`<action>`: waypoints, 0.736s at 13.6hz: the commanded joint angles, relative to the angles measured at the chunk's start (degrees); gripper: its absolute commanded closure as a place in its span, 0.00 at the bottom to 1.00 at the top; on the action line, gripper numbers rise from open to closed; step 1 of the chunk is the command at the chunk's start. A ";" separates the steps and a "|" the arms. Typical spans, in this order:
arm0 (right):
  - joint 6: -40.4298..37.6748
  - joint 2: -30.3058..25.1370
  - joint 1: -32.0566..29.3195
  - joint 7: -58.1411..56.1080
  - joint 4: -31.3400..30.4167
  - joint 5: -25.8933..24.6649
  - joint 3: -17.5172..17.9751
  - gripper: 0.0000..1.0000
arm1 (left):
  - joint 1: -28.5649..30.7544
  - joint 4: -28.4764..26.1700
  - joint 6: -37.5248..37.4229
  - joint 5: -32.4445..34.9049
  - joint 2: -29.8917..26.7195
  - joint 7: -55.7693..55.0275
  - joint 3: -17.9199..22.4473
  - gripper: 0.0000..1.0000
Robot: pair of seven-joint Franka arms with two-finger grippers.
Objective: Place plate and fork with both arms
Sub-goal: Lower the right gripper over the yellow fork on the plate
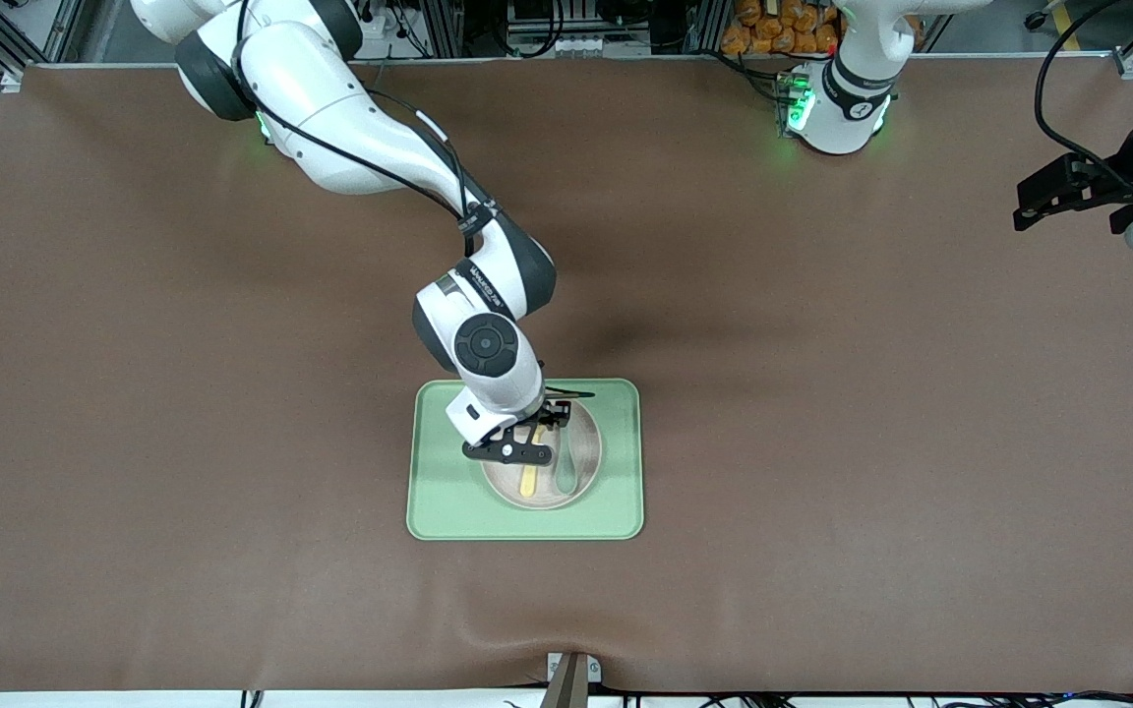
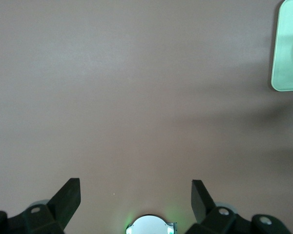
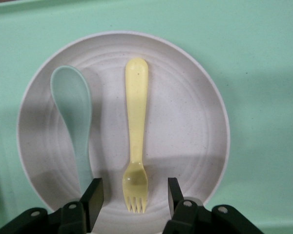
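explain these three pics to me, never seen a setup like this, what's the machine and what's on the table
Two white robot arms stand at a brown table. One picture looks down from a high camera facing them; the other two come from cameras on each arm's wrist.

A green tray holds a pale plate, with a yellow fork and a grey-green spoon lying side by side on it.

The right claw is low over the plate, its fingers either side of the fork's tines; nothing is gripped yet. The left claw waits open over bare table, holding nothing.

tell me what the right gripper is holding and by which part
Nothing yet: the right gripper has its fingers either side of the fork at its tine end, not touching.
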 commanded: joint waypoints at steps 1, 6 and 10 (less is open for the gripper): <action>0.17 1.93 0.65 1.40 2.20 -1.24 -0.67 0.43 | 0.56 -0.17 -0.37 -2.62 -0.59 2.01 0.52 0.00; 2.46 3.34 0.74 2.02 2.20 -1.42 -0.67 0.45 | 0.56 -0.53 -0.28 -2.90 -0.42 2.54 0.43 0.00; 2.98 3.95 1.09 2.11 2.20 -1.51 -0.76 0.47 | 1.09 -0.53 -0.28 -2.81 -0.07 2.54 0.60 0.00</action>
